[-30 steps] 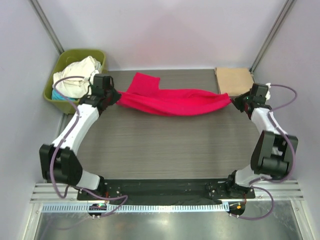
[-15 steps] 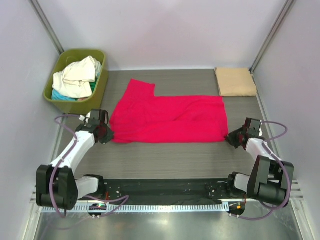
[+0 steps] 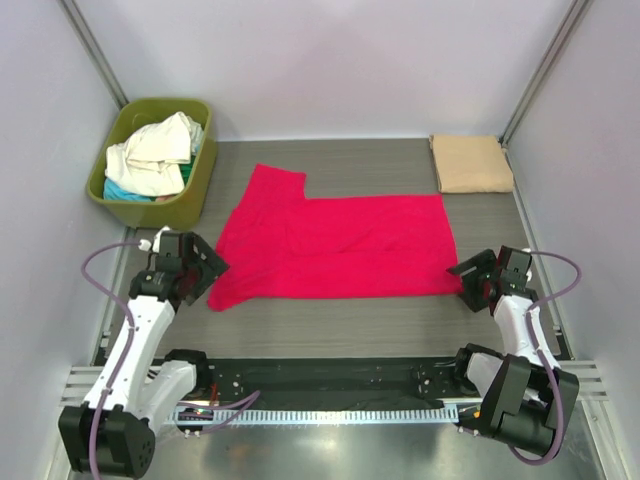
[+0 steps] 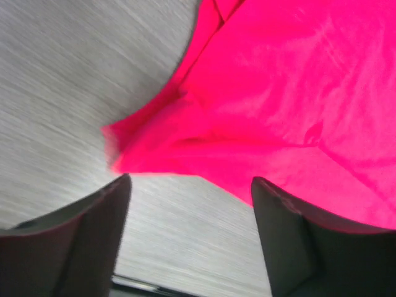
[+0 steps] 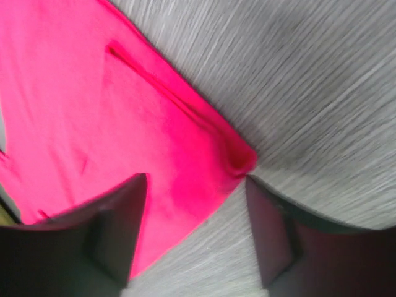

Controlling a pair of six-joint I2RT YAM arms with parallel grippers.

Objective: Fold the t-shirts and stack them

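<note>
A crimson-red t-shirt (image 3: pixel 335 245) lies spread flat across the middle of the table, one sleeve pointing to the far left. My left gripper (image 3: pixel 205 272) stands open just off the shirt's near-left corner (image 4: pixel 117 139), nothing between its fingers (image 4: pixel 93 229). My right gripper (image 3: pixel 467 276) is open at the shirt's near-right corner (image 5: pixel 241 158), with cloth lying under its jaws but not pinched. A folded tan-beige t-shirt (image 3: pixel 472 163) rests at the far right. Cream-white and teal t-shirts (image 3: pixel 152 155) are bundled in the tub.
An olive-green plastic tub (image 3: pixel 190 205) stands at the far left corner, against the wall. Metal frame posts rise at both back corners. A black base plate (image 3: pixel 320 378) runs along the table's near edge between the arm bases.
Both grippers pulled the red shirt toward the near edge, laid it flat and opened, letting its two near corners go. The arms have drawn back slightly.
</note>
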